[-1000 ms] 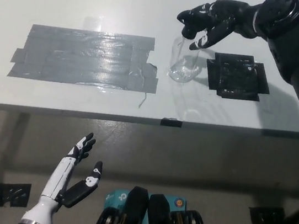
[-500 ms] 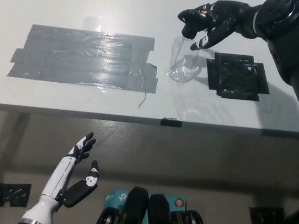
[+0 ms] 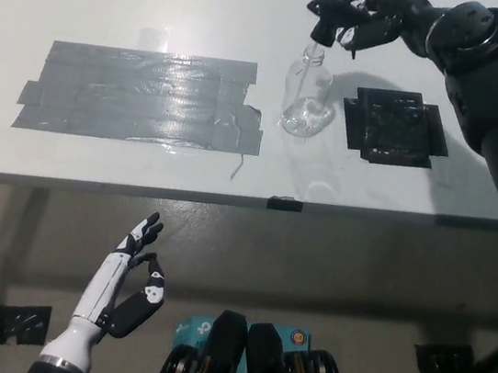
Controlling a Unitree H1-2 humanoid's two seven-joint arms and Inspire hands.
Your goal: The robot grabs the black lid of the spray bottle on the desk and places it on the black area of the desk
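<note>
A clear spray bottle [image 3: 304,97] stands on the white desk [image 3: 163,7] between the grey tape patch and the black area [image 3: 393,125]. Its black lid [image 3: 327,16] with the thin dip tube is lifted just above the bottle neck, and my black right hand [image 3: 369,23] is shut on it. The tube still reaches down into the neck. My white left hand [image 3: 131,272] rests with its thumb and index finger together below the desk's front edge at the lower left.
A large grey tape patch [image 3: 141,95] covers the desk's left half. A small black tab [image 3: 285,204] sits on the front edge. Under the desk are table legs and dark floor plates [image 3: 443,362].
My right hand has risen and moved slightly right, pulling the black lid up off the bottle. The bottle stays put. The left hand shifted a little.
</note>
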